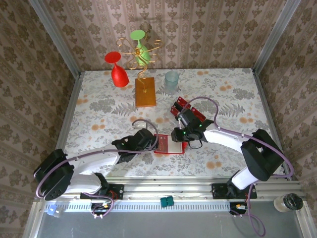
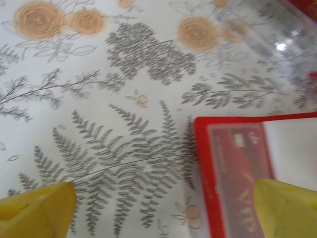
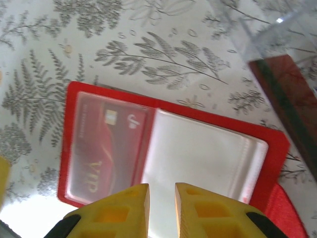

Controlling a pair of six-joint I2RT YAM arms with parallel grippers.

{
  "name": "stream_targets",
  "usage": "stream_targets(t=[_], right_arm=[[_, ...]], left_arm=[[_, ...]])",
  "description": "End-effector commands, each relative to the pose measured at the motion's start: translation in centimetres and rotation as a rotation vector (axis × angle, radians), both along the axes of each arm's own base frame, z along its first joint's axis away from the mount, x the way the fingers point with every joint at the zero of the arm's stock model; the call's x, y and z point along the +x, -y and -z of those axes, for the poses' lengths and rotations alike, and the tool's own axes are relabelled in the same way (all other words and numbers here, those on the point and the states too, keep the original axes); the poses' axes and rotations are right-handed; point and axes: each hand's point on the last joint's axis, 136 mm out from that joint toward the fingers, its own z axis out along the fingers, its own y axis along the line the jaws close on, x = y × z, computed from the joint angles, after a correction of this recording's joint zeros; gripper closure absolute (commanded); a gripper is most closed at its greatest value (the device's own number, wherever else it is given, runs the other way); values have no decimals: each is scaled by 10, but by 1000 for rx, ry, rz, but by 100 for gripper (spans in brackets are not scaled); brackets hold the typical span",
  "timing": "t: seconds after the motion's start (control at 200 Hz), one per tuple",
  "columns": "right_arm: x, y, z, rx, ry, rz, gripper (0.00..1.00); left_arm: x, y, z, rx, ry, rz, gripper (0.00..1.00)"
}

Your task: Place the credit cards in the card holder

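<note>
The card holder (image 3: 168, 148) lies open and flat on the table (image 1: 99, 106). It is red with two clear pockets. A red credit card (image 3: 106, 148) with gold lettering sits in its left pocket, and the right pocket is pale and holds nothing. My right gripper (image 3: 162, 208) hovers over the holder's right pocket, jaws a narrow gap apart with nothing between them. My left gripper (image 2: 163, 213) is wide open at the holder's (image 2: 233, 173) left edge, and one yellow finger (image 2: 287, 208) overlaps it. More credit cards (image 1: 179, 106) stand in a clear tray (image 3: 267, 39) behind the holder.
An orange wooden block (image 1: 145, 92) with a gold wire stand carries a red glass (image 1: 118, 69) and a green glass (image 1: 140, 44) at the back. A clear cup (image 1: 171, 82) stands beside it. Patterned walls close in the table's sides and back.
</note>
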Motion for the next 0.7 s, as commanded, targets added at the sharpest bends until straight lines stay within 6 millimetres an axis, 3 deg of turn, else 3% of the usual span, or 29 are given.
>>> stream_targets(t=[0.0,0.32,0.695], right_arm=[[-3,15,4,-35,3,15,78],[-1,22,15,-58,-15,15,78],[3,16,18,-69,-31,-19,79]], left_arm=[[2,17,-14,-14,27,24,7],[-6,64,-9,-47,16,97,7],[-12,70,19,-11,-20,108,7]])
